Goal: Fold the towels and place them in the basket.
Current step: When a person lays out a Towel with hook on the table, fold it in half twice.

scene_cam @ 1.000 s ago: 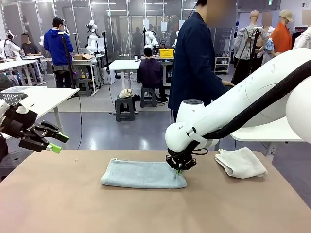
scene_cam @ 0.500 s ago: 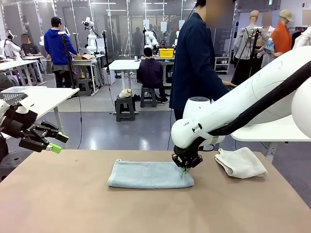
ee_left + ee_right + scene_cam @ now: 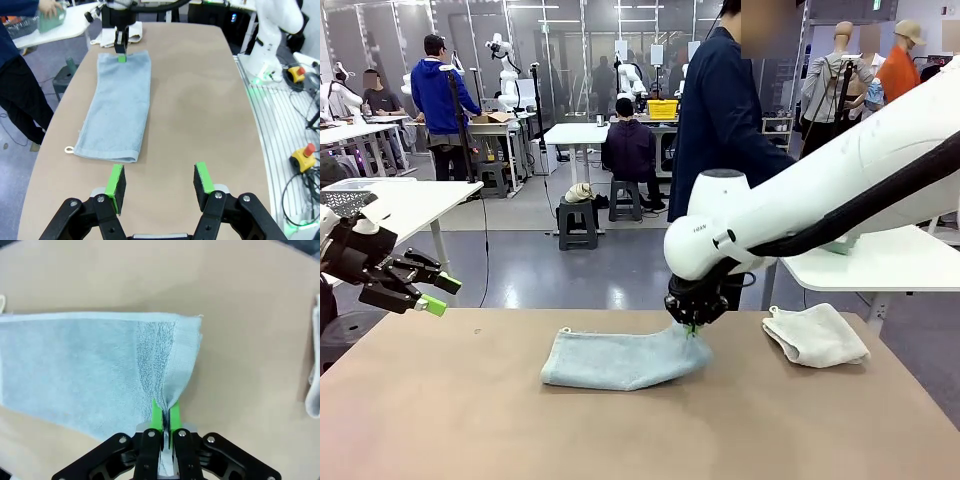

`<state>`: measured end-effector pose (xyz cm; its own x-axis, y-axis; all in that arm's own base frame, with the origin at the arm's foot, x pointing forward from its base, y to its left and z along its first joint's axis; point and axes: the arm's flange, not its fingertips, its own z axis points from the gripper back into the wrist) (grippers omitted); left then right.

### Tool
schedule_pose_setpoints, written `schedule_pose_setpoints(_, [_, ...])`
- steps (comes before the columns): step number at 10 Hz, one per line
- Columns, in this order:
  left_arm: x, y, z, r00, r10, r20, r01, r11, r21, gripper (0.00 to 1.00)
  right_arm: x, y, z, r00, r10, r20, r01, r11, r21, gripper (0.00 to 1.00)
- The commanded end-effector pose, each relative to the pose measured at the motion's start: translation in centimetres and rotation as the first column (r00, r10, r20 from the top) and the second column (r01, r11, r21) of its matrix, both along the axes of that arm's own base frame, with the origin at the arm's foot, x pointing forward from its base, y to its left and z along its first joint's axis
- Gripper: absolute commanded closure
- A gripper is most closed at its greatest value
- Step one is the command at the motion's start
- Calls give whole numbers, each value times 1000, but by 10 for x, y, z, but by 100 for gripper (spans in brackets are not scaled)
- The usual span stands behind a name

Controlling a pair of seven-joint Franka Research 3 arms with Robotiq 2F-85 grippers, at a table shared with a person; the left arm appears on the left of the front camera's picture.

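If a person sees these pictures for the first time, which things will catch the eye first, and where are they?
The eye goes first to the right gripper, shut on the right end of the pale blue-grey towel and lifting it off the middle of the table, so the cloth rises in a tent. The left gripper hangs open above the table's left edge. A white towel lies folded at the far right.

Flat tan-brown tabletop (image 3: pixel 470 420) as work surface. White rectangular side tables (image 3: pixel 865 268) beyond it. Small dark grey stool (image 3: pixel 577 222) on grey floor. Yellow crate (image 3: pixel 662 108) at rear.
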<state>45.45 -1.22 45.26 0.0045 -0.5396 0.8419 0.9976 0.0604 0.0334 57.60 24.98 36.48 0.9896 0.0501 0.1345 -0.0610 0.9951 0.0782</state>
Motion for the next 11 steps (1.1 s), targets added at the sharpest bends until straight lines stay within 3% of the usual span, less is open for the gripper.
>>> schedule_pose_setpoints(1, [0, 1, 2, 1000, -10, 4, 10, 1000, -1, 30, -7, 23, 31, 998, 58, 6, -58, 998, -28, 100])
schedule_pose_setpoints(3, [0, 1, 2, 1000, -10, 4, 10, 1000, -1, 30, -11, 55, 58, 997, 77, 10, -76, 996, -43, 100])
schedule_pose_setpoints(5, [0, 1, 2, 1000, -10, 4, 10, 1000, -1, 30, -13, 97, 67, 997, 70, -18, -71, 997, -40, 100])
schedule_pose_setpoints(8, [0, 1, 2, 1000, -10, 4, 10, 1000, -1, 30, -8, 154, 57, 999, -34, -14, 34, 999, -19, 100])
schedule_pose_setpoints(11, [0, 1, 2, 1000, -10, 4, 10, 1000, -1, 30, 8, 193, 27, 991, -129, -17, 130, 991, 20, 100])
